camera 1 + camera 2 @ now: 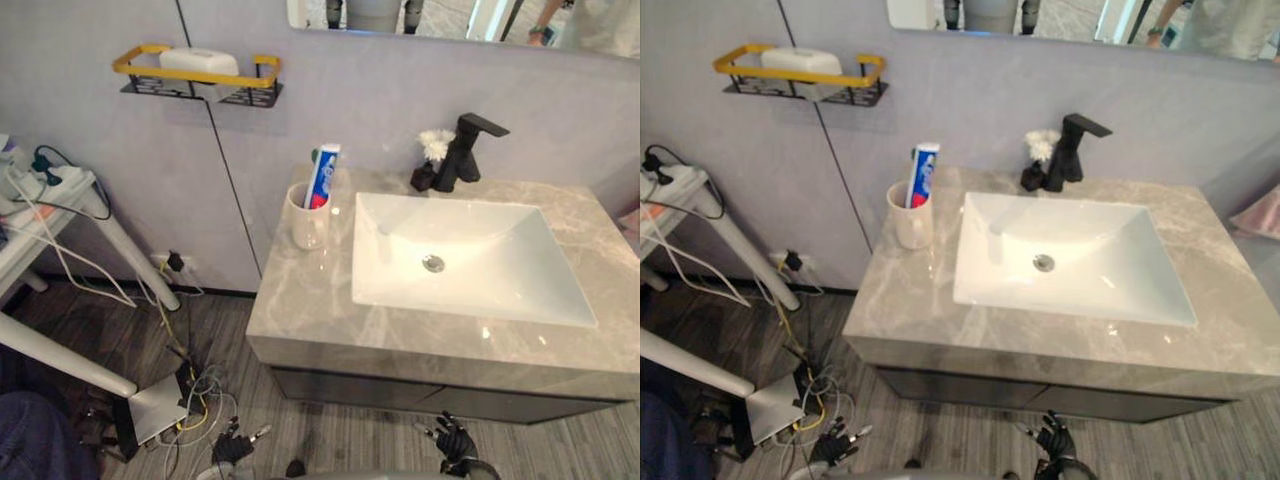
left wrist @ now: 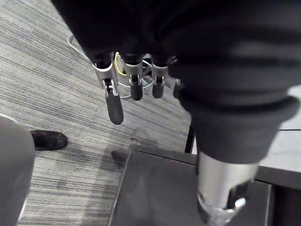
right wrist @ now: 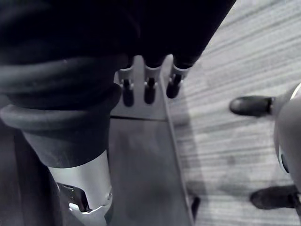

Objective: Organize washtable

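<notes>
White cup [image 1: 308,220] with toothpaste tube [image 1: 322,176], on the counter [image 1: 300,305] just left of the sink [image 1: 470,270]: we judge it light, stiff, slick, tippy, best gripped round its middle; our left hand [image 1: 232,447] and right hand [image 1: 457,440] hang low, slack-fingered, empty.

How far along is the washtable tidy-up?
Looks mostly done: toothpaste tube stands in the cup beside the sink, and white soap sits on the wall rack. In hand: nothing; left hand and right hand hang open below the counter. Left: nothing obvious.
</notes>
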`<state>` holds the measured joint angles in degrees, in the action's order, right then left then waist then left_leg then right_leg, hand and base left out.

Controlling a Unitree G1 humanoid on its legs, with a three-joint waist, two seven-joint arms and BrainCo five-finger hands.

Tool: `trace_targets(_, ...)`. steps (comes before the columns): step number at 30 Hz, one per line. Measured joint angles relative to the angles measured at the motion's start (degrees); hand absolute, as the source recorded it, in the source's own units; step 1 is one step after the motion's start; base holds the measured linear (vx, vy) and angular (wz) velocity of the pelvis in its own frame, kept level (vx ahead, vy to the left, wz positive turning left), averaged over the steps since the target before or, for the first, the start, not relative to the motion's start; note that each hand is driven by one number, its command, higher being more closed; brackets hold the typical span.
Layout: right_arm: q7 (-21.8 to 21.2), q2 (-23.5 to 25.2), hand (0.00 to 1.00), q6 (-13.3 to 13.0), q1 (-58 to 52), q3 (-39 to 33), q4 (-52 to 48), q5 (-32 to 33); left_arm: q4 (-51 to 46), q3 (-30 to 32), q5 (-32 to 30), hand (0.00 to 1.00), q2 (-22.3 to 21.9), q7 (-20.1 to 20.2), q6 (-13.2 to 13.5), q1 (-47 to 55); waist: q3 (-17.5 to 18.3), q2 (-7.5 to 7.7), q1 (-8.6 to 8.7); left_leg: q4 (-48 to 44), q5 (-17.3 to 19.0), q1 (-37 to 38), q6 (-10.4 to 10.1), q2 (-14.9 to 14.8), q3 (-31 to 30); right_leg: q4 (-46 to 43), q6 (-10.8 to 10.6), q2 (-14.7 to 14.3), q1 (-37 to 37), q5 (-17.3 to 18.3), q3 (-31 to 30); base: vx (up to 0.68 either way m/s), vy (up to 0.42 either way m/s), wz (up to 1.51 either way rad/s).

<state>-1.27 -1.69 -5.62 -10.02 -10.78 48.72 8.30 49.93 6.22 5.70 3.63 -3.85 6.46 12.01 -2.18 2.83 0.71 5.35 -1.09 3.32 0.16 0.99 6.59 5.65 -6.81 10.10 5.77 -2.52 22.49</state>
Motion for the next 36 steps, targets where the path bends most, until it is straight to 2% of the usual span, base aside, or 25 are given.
trace_targets(4,0.2,0.0,0.00,0.0,0.7,-0.1,0.9,-1.9,0.3,-2.1,-1.9,0.00,0.2,0.0,-0.6,-0.7,-0.2,-0.29,0.06,0.0,0.0,0.2,0.0,0.0,0.4,0.0,0.0,0.0,0.0,0.0,-0.5,0.00,-0.010,-0.05)
trace_targets(14,1.2,0.0,0.00,1.1,1.5,-0.2,2.8,-3.9,2.5,-2.6,-3.1,0.00,0.7,-0.1,-1.1,-1.9,-0.3,-0.38,0.17,0.0,0.2,1.0,-0.2,-0.1,1.8,0.0,0.0,-0.1,0.0,-0.1,-2.2,-0.03,-0.015,-0.07)
trace_targets(32,1.2,0.0,0.00,1.7,2.0,0.9,4.5,-4.5,2.8,-4.3,-3.1,0.00,1.2,-0.1,-1.0,-1.9,-0.4,-0.53,-0.02,0.0,1.2,2.2,-0.6,-0.1,4.7,0.0,0.1,-0.3,-0.6,-0.2,-5.4,-0.04,-0.014,-0.09)
trace_targets(34,1.2,-0.1,0.00,1.8,2.5,1.5,4.7,-4.5,2.8,-4.3,-3.0,0.00,1.1,0.0,-1.0,-2.1,-0.8,-0.65,-0.04,0.0,1.3,1.7,-0.6,0.0,4.5,-2.2,-0.2,0.0,-2.0,0.8,-5.3,0.01,0.005,0.05)
trace_targets(36,1.1,-0.1,0.00,2.0,4.3,2.4,6.0,-4.5,2.6,-4.3,-3.0,0.00,1.2,-0.1,-1.0,-2.8,-2.6,-0.53,-0.05,-0.8,1.5,1.3,-0.5,0.4,2.7,-10.0,-0.2,1.5,-4.7,4.6,-4.8,0.04,0.024,0.38)
